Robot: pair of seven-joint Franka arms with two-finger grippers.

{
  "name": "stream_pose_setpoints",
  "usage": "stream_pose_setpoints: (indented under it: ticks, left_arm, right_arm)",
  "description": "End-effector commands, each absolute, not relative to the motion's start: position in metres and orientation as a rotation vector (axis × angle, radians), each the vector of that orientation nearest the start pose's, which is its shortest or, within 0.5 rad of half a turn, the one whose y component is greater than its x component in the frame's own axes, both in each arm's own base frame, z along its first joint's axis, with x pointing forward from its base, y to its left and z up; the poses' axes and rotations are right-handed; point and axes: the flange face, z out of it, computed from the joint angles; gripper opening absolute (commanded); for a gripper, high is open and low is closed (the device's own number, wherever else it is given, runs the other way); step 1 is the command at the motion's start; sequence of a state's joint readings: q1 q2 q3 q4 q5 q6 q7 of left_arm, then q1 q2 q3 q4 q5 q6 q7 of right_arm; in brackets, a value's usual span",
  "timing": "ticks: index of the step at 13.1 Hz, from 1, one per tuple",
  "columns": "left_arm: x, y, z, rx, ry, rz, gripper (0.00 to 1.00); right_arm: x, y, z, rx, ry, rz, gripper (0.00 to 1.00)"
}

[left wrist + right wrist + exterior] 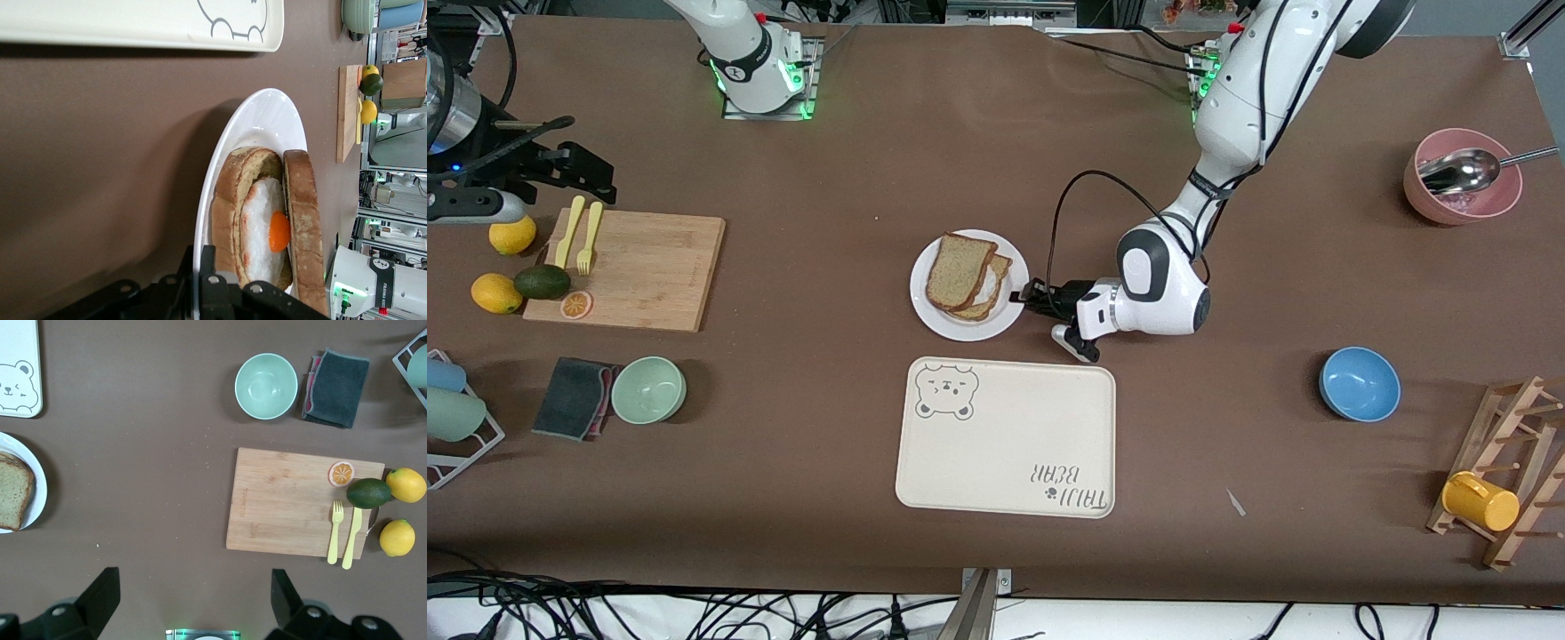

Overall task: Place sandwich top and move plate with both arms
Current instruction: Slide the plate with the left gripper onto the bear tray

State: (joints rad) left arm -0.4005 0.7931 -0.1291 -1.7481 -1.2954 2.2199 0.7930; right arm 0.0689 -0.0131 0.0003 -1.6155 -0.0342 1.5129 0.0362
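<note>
The white plate point(927, 308) sits mid-table with two bread slices on it. The plain sandwich top point(959, 269) lies on the slice bearing a fried egg point(279, 230), shifted toward the right arm's end. My left gripper point(1035, 297) is low at the plate's rim on the left arm's side. In the left wrist view it point(203, 259) is shut on the rim of the plate point(260, 120), one finger on each face. My right gripper point(193, 600) is open and empty, high over the table near its base. The plate point(38, 472) and sandwich top point(13, 499) show at that view's edge.
A cream bear-printed tray point(1005, 436) lies just nearer the front camera than the plate. A wooden board point(636, 271) with fork, knife and fruit, a green bowl point(648, 389) and a cloth lie toward the right arm's end. A blue bowl point(1359, 383) and a pink bowl point(1463, 178) lie toward the left arm's end.
</note>
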Motion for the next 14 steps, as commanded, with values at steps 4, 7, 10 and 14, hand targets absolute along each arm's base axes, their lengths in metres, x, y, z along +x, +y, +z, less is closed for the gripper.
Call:
stream_pose_setpoints:
  ticks: [4,7,10,14]
  left_arm:
    - [0.553,-0.329,0.134,2.086,-0.251,-0.162,0.0]
    - [0.574,-0.306,0.151,2.036,-0.233,-0.142,0.0]
    - [0.599,-0.295,0.172,2.008,-0.198,-0.119,0.0]
    - [0.638,-0.289,0.183,2.009,-0.142,-0.078,0.0]
  right_arm:
    - [0.536,0.032,0.609,-3.17,-0.06,0.129,1.0]
    - [0.538,0.032,0.609,-3.17,-0.063,0.12,1.0]
    - [0.538,0.032,0.609,-3.17,-0.06,0.12,1.0]
    - [0.538,0.032,0.61,-3.17,-0.06,0.122,1.0]
